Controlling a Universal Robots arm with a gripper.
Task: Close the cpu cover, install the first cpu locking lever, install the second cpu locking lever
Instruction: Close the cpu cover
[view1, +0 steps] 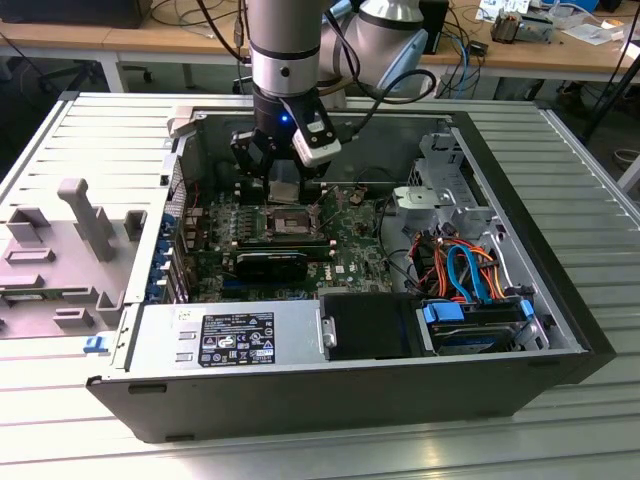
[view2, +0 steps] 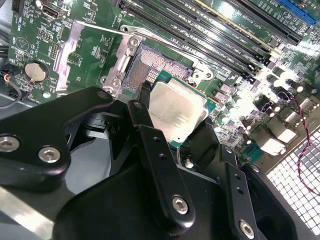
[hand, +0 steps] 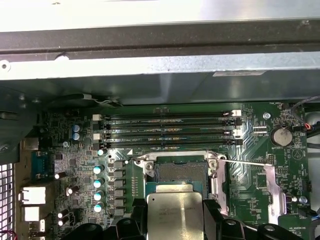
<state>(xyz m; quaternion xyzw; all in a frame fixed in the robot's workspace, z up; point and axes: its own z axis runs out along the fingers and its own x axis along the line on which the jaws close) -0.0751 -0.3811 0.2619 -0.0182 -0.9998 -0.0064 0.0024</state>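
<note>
Just above the open socket (hand: 175, 172), the gripper (view2: 172, 119) had its fingers clamped on the chip (view2: 177, 111); any tilt going down could have damaged that socket.

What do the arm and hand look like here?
The arm is a silver-grey cylinder with a blue light near its wrist; black cables loop off it. A white module sits beside the black hand, whose fingers carry silver screws.

Green board (hand: 247, 167); black gripper (view2: 175, 117); silvery chip (hand: 172, 215); blue, orange cables (view1: 465, 272).
</note>
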